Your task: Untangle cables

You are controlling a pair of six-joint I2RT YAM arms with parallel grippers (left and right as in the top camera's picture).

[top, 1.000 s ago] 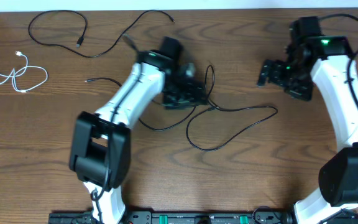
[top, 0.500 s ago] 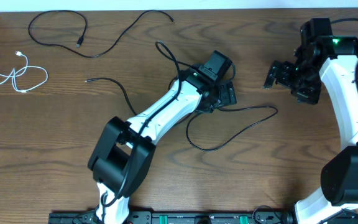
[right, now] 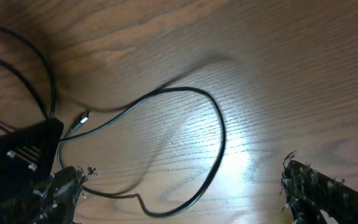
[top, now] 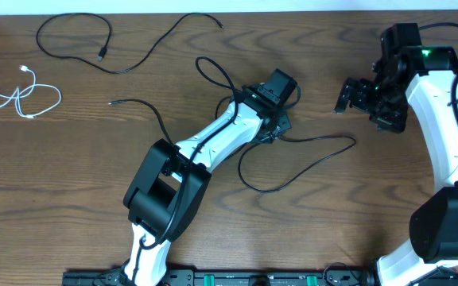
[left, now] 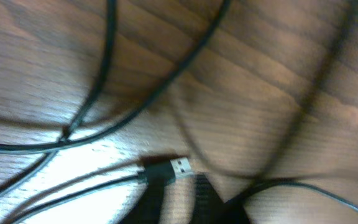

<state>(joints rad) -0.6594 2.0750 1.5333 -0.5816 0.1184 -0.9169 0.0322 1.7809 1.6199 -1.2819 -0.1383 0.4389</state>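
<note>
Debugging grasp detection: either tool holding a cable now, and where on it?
Right tool open, nothing held. Left tool is down among the black cables; its grip is hidden, cannot tell.

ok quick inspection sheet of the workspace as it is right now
surface: brown wood-grain table
job's things: thin white cable bunched at far left; thin black cable spread out top left; looped black cable in the centre, crossing other black cords by the left arm
clutter: nothing seen
grippers: left claw low over a black USB plug, open or shut unclear; right claw wide open, holding nothing
cables: black arm lead arcs over the right arm
surroundings: black base rail along the near edge
</note>
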